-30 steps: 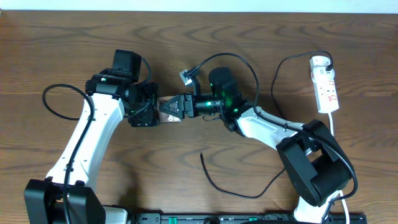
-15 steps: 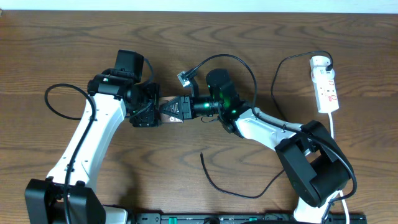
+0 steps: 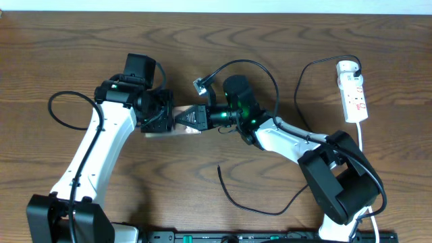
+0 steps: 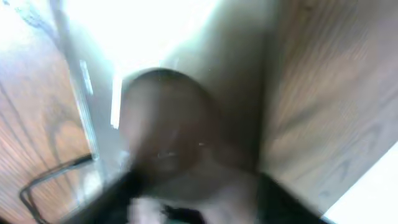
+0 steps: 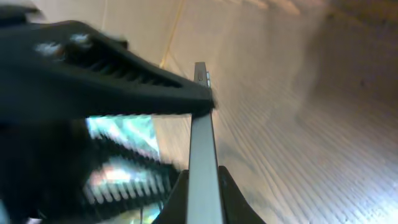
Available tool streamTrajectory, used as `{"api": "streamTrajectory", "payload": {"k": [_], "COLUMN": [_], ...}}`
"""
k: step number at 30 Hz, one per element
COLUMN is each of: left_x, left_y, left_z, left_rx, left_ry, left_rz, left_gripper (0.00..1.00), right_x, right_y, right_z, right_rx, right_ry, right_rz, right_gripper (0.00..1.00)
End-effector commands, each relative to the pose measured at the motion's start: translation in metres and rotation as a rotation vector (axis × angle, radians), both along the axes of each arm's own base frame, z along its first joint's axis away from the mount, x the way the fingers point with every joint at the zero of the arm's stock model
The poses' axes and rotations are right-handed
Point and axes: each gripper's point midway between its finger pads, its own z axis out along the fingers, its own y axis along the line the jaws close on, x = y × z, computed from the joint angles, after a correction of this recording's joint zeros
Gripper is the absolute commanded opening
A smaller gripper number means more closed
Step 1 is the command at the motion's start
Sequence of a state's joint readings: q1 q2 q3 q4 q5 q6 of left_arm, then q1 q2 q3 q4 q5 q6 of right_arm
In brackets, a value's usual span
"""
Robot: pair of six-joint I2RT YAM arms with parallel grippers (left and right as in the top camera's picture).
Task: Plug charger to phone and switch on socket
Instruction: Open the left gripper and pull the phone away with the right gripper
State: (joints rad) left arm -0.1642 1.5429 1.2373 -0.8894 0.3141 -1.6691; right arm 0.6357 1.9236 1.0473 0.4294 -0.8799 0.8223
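Pinching the phone (image 5: 200, 162) in the right hand (image 3: 185, 119); left hand (image 3: 158, 121) grip unclear; charger (image 3: 219, 173) unplugged, socket (image 3: 354, 94) untouched.

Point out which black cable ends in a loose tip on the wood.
The charger: thin, curving before the right arm, tip lying free. The thicker left-arm loop and right-arm loop both run back into their arms.

white arm links (image 3: 101, 145), black joints (image 3: 337, 182), cables (image 3: 61, 111)
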Motion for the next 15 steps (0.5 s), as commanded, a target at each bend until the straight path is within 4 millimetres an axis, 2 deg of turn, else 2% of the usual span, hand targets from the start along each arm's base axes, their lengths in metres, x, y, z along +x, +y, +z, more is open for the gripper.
{"api": "streamTrajectory", "payload": {"k": [1,5,8,11,12,13,15], "left_x": [-0.002,-0.002,0.0,0.016,0.022,0.029,0.05], "left_y": [-0.004,-0.004,-0.004,-0.008,-0.011,-0.016,-0.033], "left_z": [0.004,0.004,0.004,0.011,0.015,0.019,0.038], "left_rx": [-0.013,-0.008,0.0,0.021,0.019,0.015,0.008], "left_ry": [0.007,0.001,-0.023,-0.136,-0.186,-0.241,-0.444], "left_rz": [-0.006,-0.025,-0.066,-0.193,-0.249,-0.307,-0.517], "left_gripper": [0.07,0.07,0.4,0.65,0.78,0.83,0.91], "right_x": [0.0,0.001,0.005,0.014,0.019,0.025,0.044], "right_y": [0.006,0.005,0.002,-0.005,-0.01,-0.015,-0.037], "right_z": [0.014,0.014,0.014,0.012,0.007,0.002,-0.018], "right_rx": [0.031,0.031,0.029,0.02,0.0,-0.02,-0.111], "right_ry": [-0.044,-0.044,-0.055,-0.085,-0.088,-0.087,-0.074], "right_rz": [0.017,0.016,0.007,-0.01,-0.032,-0.054,-0.14], "right_gripper": [0.01,0.01,0.01,0.01,0.01,0.01,0.01]}}
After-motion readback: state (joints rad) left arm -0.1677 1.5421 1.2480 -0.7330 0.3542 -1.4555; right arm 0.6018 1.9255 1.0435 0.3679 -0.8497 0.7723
